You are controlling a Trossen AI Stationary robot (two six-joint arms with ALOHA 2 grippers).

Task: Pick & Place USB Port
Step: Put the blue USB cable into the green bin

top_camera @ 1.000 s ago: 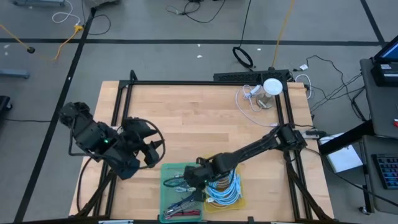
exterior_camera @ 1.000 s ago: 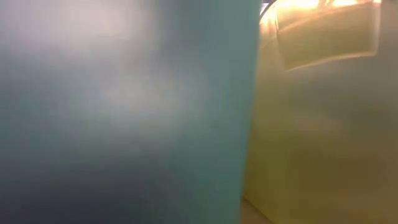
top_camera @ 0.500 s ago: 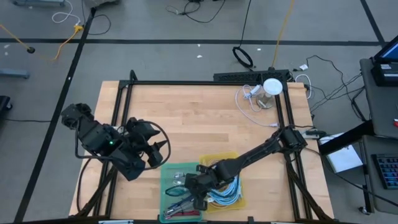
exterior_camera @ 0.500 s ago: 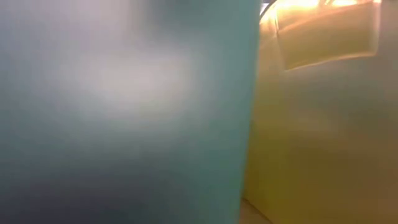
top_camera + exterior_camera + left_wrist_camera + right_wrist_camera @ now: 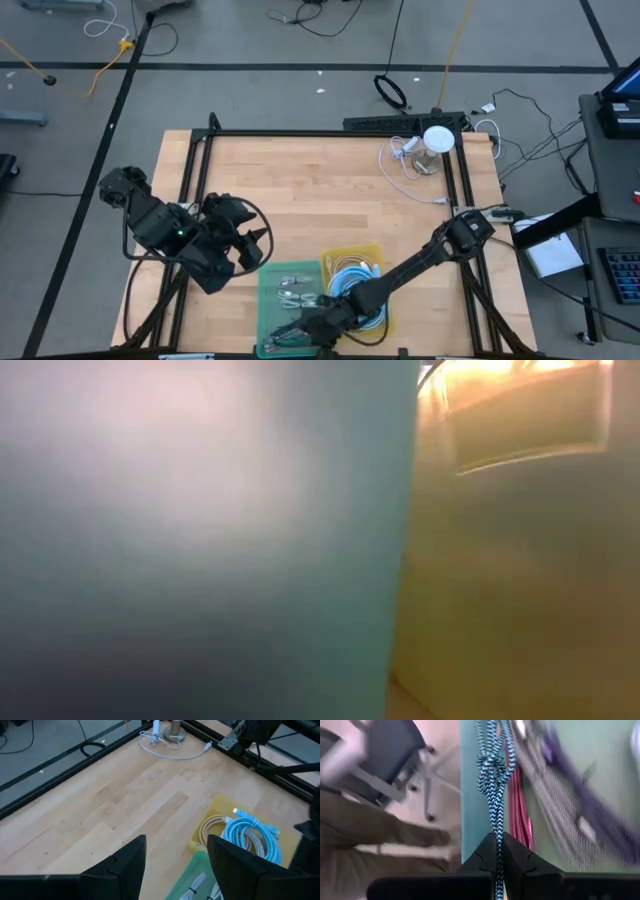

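Note:
My right gripper (image 5: 312, 328) reaches low over the near end of the green tray (image 5: 272, 278) and is shut on a blue-and-black braided cable (image 5: 492, 765). Red (image 5: 519, 815) and purple (image 5: 580, 805) cables lie in that tray beside it. The yellow tray (image 5: 372, 250) next to it holds coiled light-blue and white cables (image 5: 350, 275). My left gripper (image 5: 258, 243) hangs open left of the trays, touching nothing; its wrist view shows the yellow tray's cables (image 5: 247, 832) ahead. The low view shows only the tray walls. My right gripper pinches the braided cable between its two fingertips, at a straight stretch (image 5: 496, 845) below a knotted bunch (image 5: 493, 766). The cable runs straight ahead out of the fingers, along them, over the green tray's floor (image 5: 472, 795). Whether it is lifted clear I cannot tell.
A white round device (image 5: 437, 139) with a loose white cord (image 5: 400, 160) stands at the table's far right corner. Bare wood lies between it and the trays. A person in brown (image 5: 375, 835) shows past the table's near edge. Black frame rails run along the table's sides.
My right gripper has moved toward the table's near edge, from the middle of the green tray to its near end, its arm stretching out lower. My left arm has shifted slightly toward the trays.

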